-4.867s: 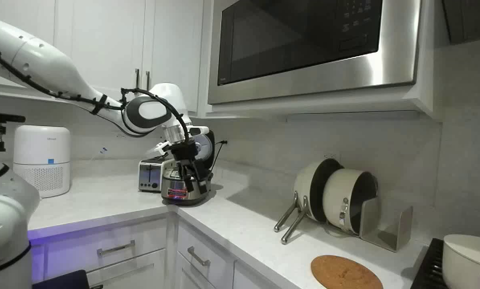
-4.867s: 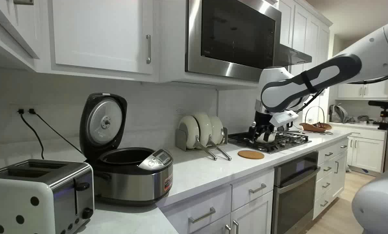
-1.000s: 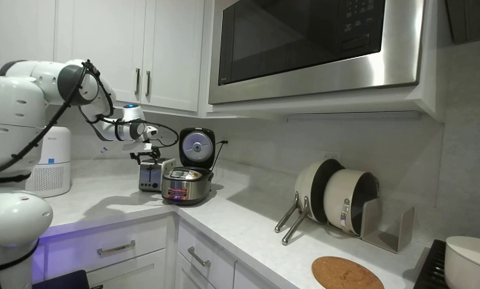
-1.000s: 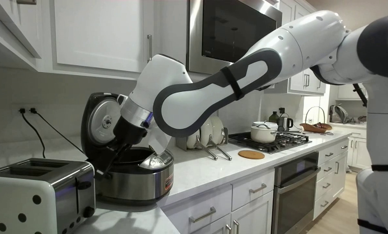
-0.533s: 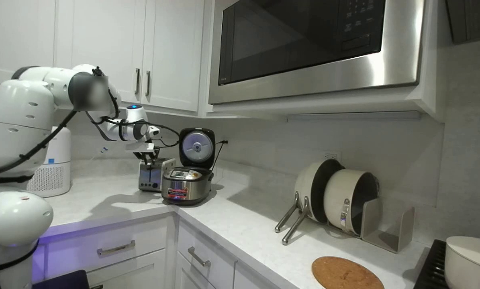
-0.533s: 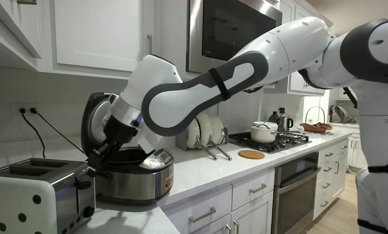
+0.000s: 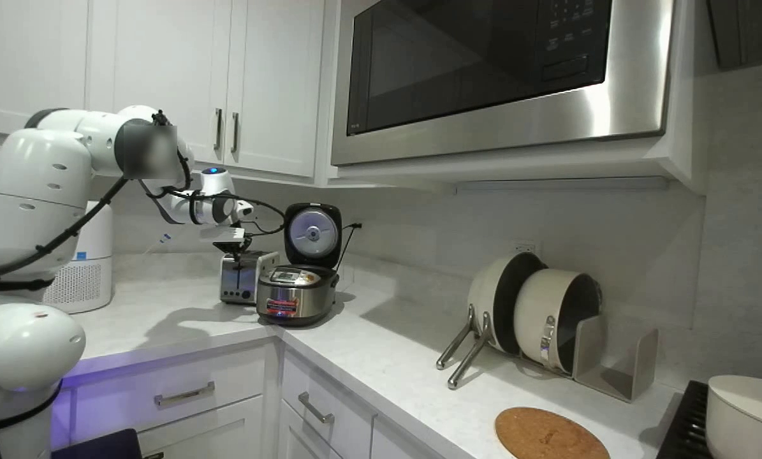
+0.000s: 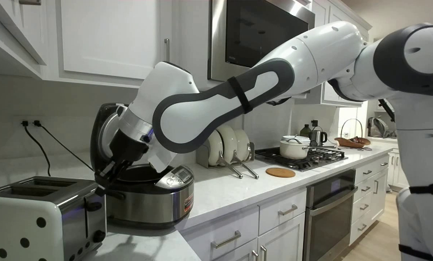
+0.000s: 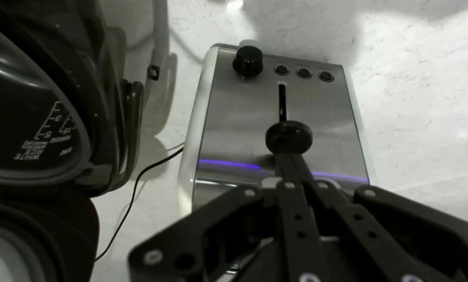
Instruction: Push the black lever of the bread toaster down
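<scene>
A white counter (image 7: 355,338) fills the corner, and the robot arm (image 8: 202,121) reaches across it with its wrist bent down, likely so that it can press from above. The cooker (image 7: 298,299) stands just beside the toaster (image 9: 241,125), its lid (image 7: 314,234) raised; that leaves little spare room on that side, and a sideways drift could knock the lid. The toaster stands upright, its narrow metal face turned to the arm, so the controls seem easy to reach. The gripper (image 9: 291,158) is closed, its fingers (image 9: 294,207) together with nothing seen between them, which should make one slim, firm prod. The slot (image 9: 282,102) shows bare below the black lever (image 9: 289,137), which sits high on that narrow face, so the push looks not yet done. The fingertips (image 9: 284,166) are just above it; whether they touch, I cannot tell. A straight downward press seems called for next.
</scene>
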